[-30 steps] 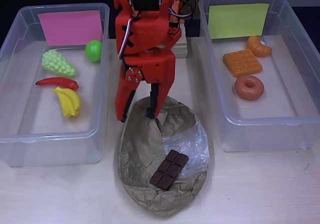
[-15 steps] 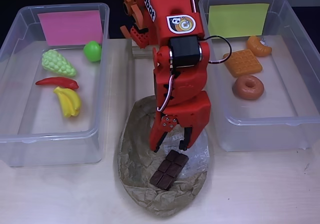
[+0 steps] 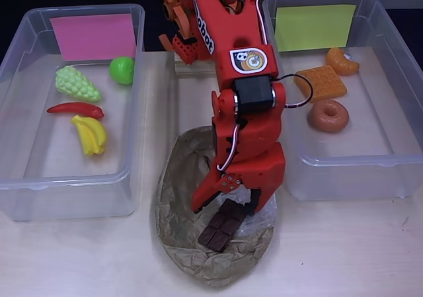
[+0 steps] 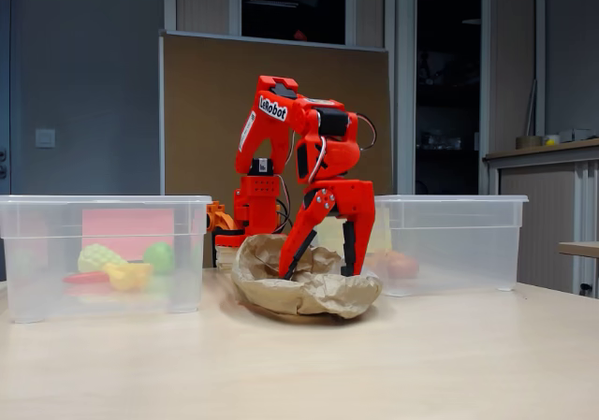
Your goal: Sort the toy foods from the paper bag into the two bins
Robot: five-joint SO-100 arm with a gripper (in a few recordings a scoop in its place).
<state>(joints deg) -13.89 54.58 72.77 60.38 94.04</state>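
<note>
A dark chocolate bar (image 3: 223, 227) lies on the crumpled brown paper bag (image 3: 182, 244) between the two bins. My red gripper (image 3: 225, 208) is open right over the bar's upper end, one finger on each side; in the fixed view the gripper (image 4: 320, 272) reaches down into the paper bag (image 4: 309, 294). The left bin (image 3: 26, 178), with a pink label, holds green grapes (image 3: 76, 83), a green apple (image 3: 122, 69), a red chili (image 3: 75, 108) and a yellow banana (image 3: 91, 134). The right bin (image 3: 396, 161), with a yellow-green label, holds a croissant (image 3: 342, 61), a waffle (image 3: 322, 80) and a donut (image 3: 328, 116).
The arm's base (image 3: 182, 42) stands at the back between the bins. Light wooden table (image 3: 350, 251) lies bare in front of the bins and around the bag. In the fixed view both bins (image 4: 103, 252) rise higher than the bag.
The arm has swung from the bag's back edge forward and down to the chocolate bar. Its open fingers now straddle the bar's upper end. The bar itself has not moved.
</note>
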